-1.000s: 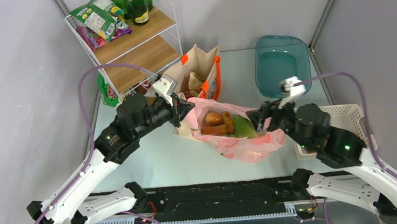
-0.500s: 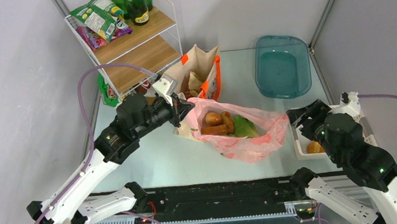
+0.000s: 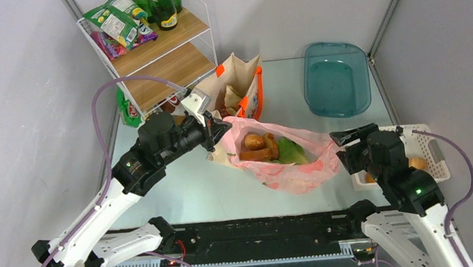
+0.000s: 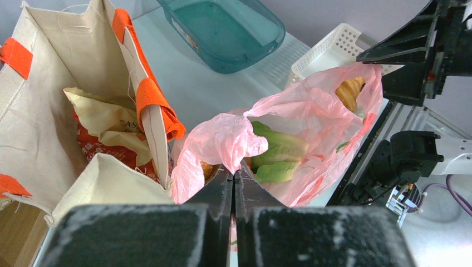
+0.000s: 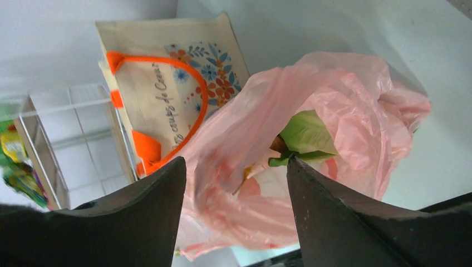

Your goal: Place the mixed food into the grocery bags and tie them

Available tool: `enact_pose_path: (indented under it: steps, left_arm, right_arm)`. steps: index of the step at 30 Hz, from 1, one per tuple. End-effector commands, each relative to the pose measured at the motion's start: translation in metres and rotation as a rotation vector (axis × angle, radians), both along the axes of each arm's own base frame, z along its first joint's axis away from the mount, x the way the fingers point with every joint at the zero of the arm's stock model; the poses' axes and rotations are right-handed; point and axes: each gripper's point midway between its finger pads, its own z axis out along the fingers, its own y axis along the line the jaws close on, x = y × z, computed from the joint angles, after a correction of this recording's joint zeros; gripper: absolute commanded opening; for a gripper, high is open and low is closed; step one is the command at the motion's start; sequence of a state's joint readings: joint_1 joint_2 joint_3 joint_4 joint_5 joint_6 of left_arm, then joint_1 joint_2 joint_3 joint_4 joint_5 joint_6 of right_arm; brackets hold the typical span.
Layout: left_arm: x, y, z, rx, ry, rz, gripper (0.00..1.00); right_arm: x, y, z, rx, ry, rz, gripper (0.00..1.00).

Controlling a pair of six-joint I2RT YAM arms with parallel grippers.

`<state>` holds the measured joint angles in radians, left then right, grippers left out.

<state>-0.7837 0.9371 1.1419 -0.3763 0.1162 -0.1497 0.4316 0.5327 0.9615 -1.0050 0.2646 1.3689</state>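
Right gripper [image 3: 349, 141] is at the pink bag's rim, jaws spread. The left wrist and top views show the left gripper [image 4: 234, 173] pinching the bag's rim.

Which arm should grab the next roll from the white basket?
Right. The right tool, open, hangs by the basket, where a roll lies; the left tool is shut on the pink bag.
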Motion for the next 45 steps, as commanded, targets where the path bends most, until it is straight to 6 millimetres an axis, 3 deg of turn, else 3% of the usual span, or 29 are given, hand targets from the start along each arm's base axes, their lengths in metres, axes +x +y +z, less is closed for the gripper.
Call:
enact_pose_path:
  steps: [1,3,16,20,21,22,27,28,29,31,32,33,34,35,37,38,39,40,41,42,43,44,45]
  left_arm:
    - [-0.002,0.002,0.013,-0.037,-0.035,-0.004,0.00]
    - [-0.002,0.002,0.013,-0.037,-0.034,-0.004,0.00]
    - [-0.001,0.003,0.012,-0.032,-0.036,0.002,0.00]
    - [-0.001,0.003,0.012,-0.031,-0.037,0.004,0.00]
    - [-0.001,0.003,0.012,-0.031,-0.037,0.004,0.00]
    - [-0.001,0.003,0.012,-0.032,-0.037,0.004,0.00]
    - [0.002,0.004,0.010,-0.026,-0.036,0.017,0.00]
    - [0.003,0.003,0.010,-0.026,-0.034,0.018,0.00]
    - [0.003,0.002,0.010,-0.029,-0.027,0.018,0.00]
    - [0.005,-0.001,0.014,-0.046,-0.009,0.021,0.00]
    - [0.005,-0.002,0.016,-0.056,-0.002,0.026,0.00]
    - [0.006,-0.003,0.021,-0.079,0.017,0.037,0.00]
    - [0.007,-0.004,0.026,-0.106,0.038,0.046,0.00]
    - [0.008,-0.004,0.029,-0.120,0.045,0.057,0.00]
    - [0.006,-0.004,0.046,-0.176,0.061,0.066,0.00]
    - [0.002,-0.003,0.065,-0.217,0.049,0.062,0.00]
    - [-0.001,-0.003,0.075,-0.237,0.043,0.061,0.00]
    - [-0.006,0.001,0.104,-0.293,0.016,0.061,0.00]
    - [-0.012,0.000,0.117,-0.316,0.008,0.042,0.00]
    - [-0.021,0.001,0.147,-0.372,-0.017,0.013,0.00]
    - [-0.030,-0.002,0.160,-0.393,-0.021,-0.019,0.00]
    - [-0.038,-0.005,0.182,-0.432,-0.027,-0.058,0.00]
    - [-0.046,-0.010,0.188,-0.444,-0.022,-0.094,0.00]
  right_arm:
    - [0.010,0.007,0.004,0.202,-0.032,-0.050,0.65]
    - [0.012,0.004,0.000,0.231,-0.032,-0.068,0.55]
    - [0.019,-0.011,0.002,0.240,-0.066,-0.100,0.47]
    - [0.023,-0.018,0.007,0.220,-0.095,-0.119,0.16]
    - [0.025,-0.018,0.013,0.220,-0.123,-0.113,0.06]
    - [0.026,-0.015,0.019,0.205,-0.152,-0.079,0.02]
    - [0.027,0.001,0.092,-0.008,-0.492,0.149,0.00]
    - [0.023,0.004,0.117,-0.040,-0.579,0.179,0.00]
    - [0.017,0.011,0.127,-0.082,-0.626,0.245,0.00]
    - [-0.005,0.024,0.179,-0.146,-0.790,0.351,0.00]
    - [-0.006,0.029,0.193,-0.159,-0.826,0.383,0.00]
    - [-0.027,0.036,0.223,-0.185,-0.911,0.442,0.00]
    - [-0.027,0.040,0.229,-0.195,-0.916,0.475,0.00]
    - [-0.042,0.045,0.246,-0.206,-0.961,0.515,0.00]
    - [-0.043,0.046,0.249,-0.229,-0.951,0.528,0.00]
    - [-0.035,0.040,0.240,-0.252,-0.905,0.499,0.00]
    - [-0.027,0.037,0.228,-0.263,-0.862,0.482,0.00]
    - [-0.016,0.029,0.209,-0.291,-0.786,0.451,0.00]
    - [-0.006,0.026,0.190,-0.299,-0.725,0.440,0.00]
    - [0.003,0.018,0.171,-0.321,-0.655,0.405,0.00]
    - [0.011,0.014,0.154,-0.329,-0.601,0.392,0.00]
    - [0.016,0.007,0.143,-0.356,-0.560,0.369,0.00]
    - [0.018,0.004,0.142,-0.370,-0.550,0.359,0.00]
